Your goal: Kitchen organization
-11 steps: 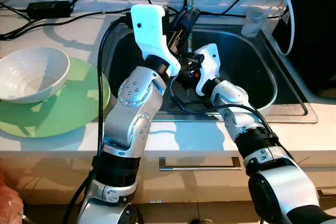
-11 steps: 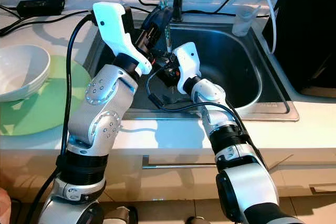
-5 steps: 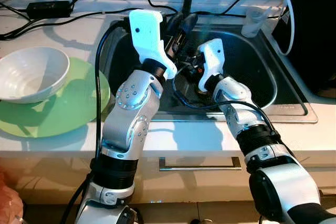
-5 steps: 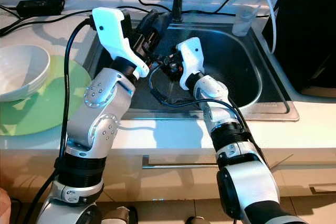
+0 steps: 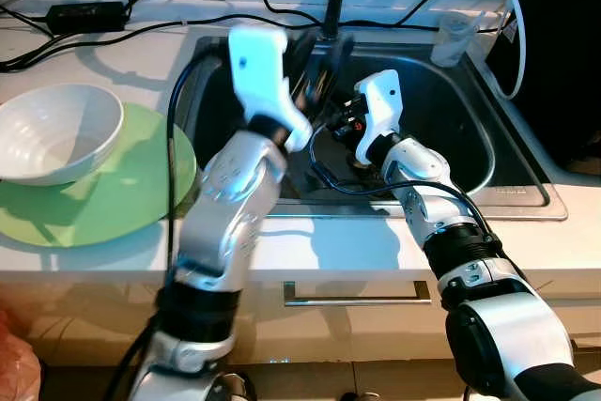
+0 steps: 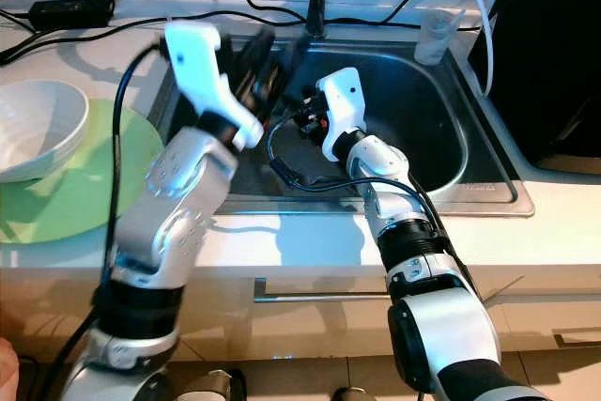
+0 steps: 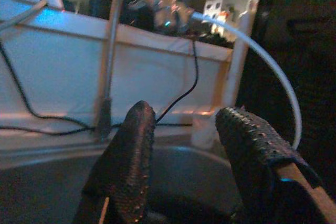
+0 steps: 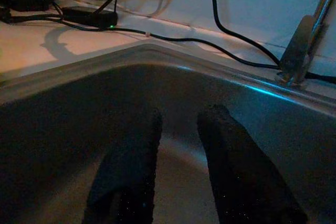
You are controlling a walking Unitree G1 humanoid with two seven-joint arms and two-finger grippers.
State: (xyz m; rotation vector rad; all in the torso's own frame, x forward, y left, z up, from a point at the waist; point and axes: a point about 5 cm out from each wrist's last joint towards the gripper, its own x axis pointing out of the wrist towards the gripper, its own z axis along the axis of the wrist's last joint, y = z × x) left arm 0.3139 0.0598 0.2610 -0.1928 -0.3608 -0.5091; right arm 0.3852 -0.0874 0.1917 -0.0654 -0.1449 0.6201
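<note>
Fingers parted and empty on both the left gripper and right gripper over the sink; bowl waits on green plate — advise lifting clear of the faucet first.

Silver jointed arms, white wrist housings, black cables, textured black claw fingers.

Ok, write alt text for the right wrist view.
The right gripper hangs open inside a dark steel sink, its two black fingers apart with nothing between them. Beyond the rim, black cables cross the counter beside the faucet base.
</note>
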